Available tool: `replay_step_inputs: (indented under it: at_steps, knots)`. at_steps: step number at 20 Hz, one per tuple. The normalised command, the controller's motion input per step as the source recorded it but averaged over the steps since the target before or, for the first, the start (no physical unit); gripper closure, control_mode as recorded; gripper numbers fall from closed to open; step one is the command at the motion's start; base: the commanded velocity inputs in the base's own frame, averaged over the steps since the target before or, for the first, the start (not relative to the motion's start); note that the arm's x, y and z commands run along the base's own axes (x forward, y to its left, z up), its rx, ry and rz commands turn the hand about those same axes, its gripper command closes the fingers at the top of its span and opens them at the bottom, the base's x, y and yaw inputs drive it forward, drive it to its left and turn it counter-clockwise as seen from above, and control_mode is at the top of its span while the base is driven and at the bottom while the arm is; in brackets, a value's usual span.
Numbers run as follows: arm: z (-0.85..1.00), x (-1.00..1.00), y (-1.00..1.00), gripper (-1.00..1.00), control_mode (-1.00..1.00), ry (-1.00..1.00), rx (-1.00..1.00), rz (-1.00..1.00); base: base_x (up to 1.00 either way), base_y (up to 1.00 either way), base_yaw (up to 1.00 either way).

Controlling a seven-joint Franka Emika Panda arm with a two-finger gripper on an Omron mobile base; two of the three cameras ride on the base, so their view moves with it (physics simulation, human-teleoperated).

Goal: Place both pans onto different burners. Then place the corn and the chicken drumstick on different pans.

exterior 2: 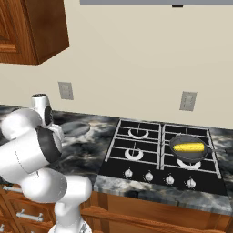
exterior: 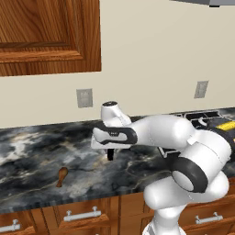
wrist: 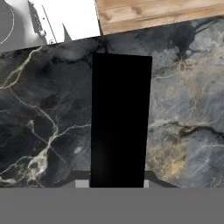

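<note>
A dark marbled bench (exterior: 36, 156) is stretching across the middle of the left base view. A wooden wall cabinet (exterior: 46, 36) is hanging at upper left, two wall outlets (exterior: 84, 97) sitting on the beige wall, drawers (exterior: 82, 215) running along the bottom.

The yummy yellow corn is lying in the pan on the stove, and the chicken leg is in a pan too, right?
Not quite. The corn does lie in the pan on the stove, as the right base view shows. But the chicken leg is in no pan: the left base view shows it lying on the dark marble counter.
</note>
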Motion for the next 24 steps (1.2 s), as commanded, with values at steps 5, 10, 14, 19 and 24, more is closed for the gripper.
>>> replay_step_inputs:
  at_steps: [5,10,14,19,24]
  knots:
    - [0.0,-0.02,-0.37,1.0,-1.0,-0.08,-0.01,-0.11,0.0,0.0,0.0]
    - [0.03,0.0,-0.31,1.0,-1.0,-0.06,-0.01,-0.11,0.0,0.0,0.0]
    - [0.03,0.0,-0.31,1.0,-1.0,-0.08,-0.04,-0.14,0.0,0.0,0.0]
    - [0.0,0.0,-0.27,1.0,-1.0,-0.13,-0.08,-0.16,0.0,0.0,0.0]
    - [0.02,0.0,-0.24,1.0,-1.0,-0.13,-0.11,-0.17,0.0,0.0,0.0]
